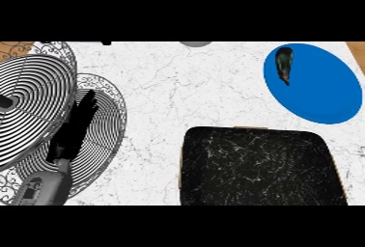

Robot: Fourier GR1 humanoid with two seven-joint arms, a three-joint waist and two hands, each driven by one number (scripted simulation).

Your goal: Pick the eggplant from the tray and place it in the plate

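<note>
A dark eggplant point(284, 65) lies on the blue plate point(321, 91) at the upper right, near the plate's left rim. The black tray point(260, 166) with white scratch marks sits at the lower middle and holds nothing. My left hand point(77, 126) stands at the left, fingers straight and pointing up, over the patterned plates, holding nothing. My right hand does not show in the head view.
Two black-and-white ornate plates point(28, 91) overlap at the left, under my left forearm point(46, 188). A grey round object point(194, 44) peeks in at the top edge. White marble counter point(192, 91) lies between the plates and the tray.
</note>
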